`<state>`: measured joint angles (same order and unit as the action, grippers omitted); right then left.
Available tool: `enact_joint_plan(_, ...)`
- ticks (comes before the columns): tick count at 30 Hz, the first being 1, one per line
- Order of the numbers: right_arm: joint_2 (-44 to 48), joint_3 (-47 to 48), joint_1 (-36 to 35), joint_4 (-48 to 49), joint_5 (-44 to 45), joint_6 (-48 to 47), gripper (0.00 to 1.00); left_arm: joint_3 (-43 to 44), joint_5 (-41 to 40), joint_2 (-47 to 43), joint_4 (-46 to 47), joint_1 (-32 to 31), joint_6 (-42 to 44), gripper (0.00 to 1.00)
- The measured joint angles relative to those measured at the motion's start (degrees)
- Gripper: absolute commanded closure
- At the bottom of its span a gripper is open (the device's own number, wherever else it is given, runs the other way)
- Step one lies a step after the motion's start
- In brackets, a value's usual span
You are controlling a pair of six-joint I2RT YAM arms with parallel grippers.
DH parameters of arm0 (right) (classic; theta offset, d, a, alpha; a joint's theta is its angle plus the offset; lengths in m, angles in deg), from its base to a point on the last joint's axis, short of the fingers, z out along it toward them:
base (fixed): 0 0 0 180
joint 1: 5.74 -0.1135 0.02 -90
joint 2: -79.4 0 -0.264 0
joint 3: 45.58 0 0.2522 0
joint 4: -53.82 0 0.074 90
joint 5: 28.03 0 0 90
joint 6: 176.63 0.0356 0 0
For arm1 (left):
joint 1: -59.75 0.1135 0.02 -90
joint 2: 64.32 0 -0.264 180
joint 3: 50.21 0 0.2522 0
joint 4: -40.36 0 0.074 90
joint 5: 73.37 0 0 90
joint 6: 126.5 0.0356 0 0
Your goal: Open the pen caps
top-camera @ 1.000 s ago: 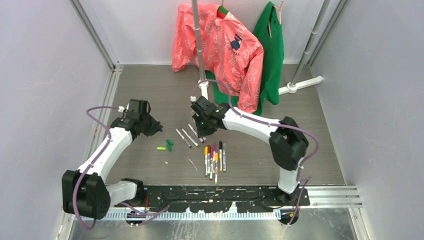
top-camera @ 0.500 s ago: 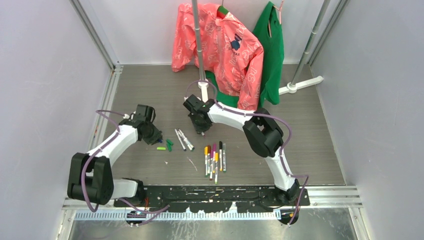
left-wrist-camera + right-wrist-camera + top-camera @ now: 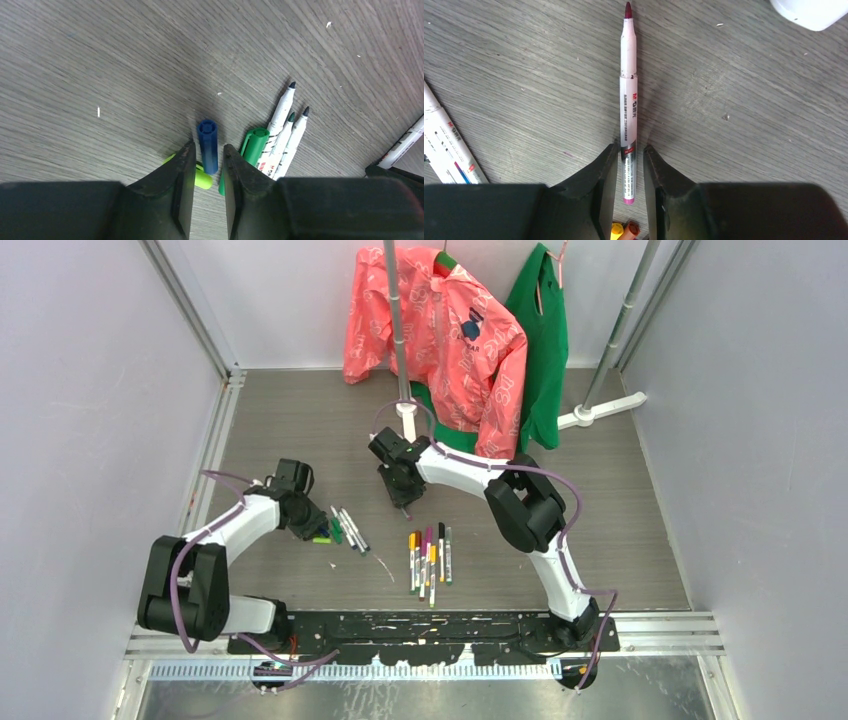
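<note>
A: Left gripper [image 3: 209, 148] slid nearer. Its jaws are a bit apart around the blue cap [image 3: 207, 134], lying on the table's [image 3: 600, 540] left side.
B: Right gripper [image 3: 630, 147]?
A: Apart too, around an open pen [image 3: 628, 90], farther back.

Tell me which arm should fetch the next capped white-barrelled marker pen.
Right, probably. The right gripper hovers just beyond the row of capped white marker pens; the left gripper sits farther off, over loose plastic caps.
</note>
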<state>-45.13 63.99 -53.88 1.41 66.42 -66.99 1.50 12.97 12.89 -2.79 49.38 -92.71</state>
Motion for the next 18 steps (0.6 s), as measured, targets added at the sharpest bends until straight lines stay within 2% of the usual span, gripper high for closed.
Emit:
enact_joint_plan(3,0.0,0.0,0.0,0.0,-0.1,-0.1,0.66,-0.1,0.0,-0.9,0.0,0.0,-0.6,0.67)
enact_joint_plan(12,0.0,0.4,0.0,-1.0,-0.5,-0.7,0.64,-0.1,-0.4,-4.2,-1.0,0.0,-2.1,0.67)
enact_joint_plan(18,0.0,0.7,0.0,-2.2,-2.1,-0.9,0.69,-0.2,-0.8,-6.6,-1.9,0.0,-3.2,0.67)
